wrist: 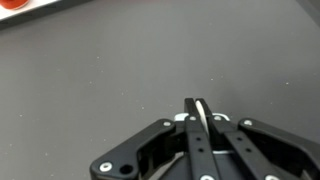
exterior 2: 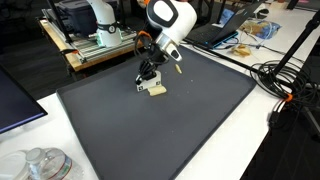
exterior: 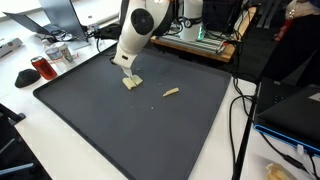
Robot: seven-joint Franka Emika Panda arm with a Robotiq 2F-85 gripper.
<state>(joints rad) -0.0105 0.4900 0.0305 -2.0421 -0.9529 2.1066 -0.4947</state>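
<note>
Fingers (wrist: 192,130) were clenched, their pads closed on something thin in the wrist view, with a pale sliver showing at the tips. The gripper (exterior 2: 152,84) pointed down at the mat (exterior 2: 150,140), and its tips were above a tan block (exterior 2: 157,91). The block rested on the mat directly below the gripper in both exterior views, nearer one edge than the middle. A tan strip (exterior: 171,92) lay on the same mat, near the block but apart from it. A red cup (exterior: 40,68) stood off the mat, beside its corner.
</note>
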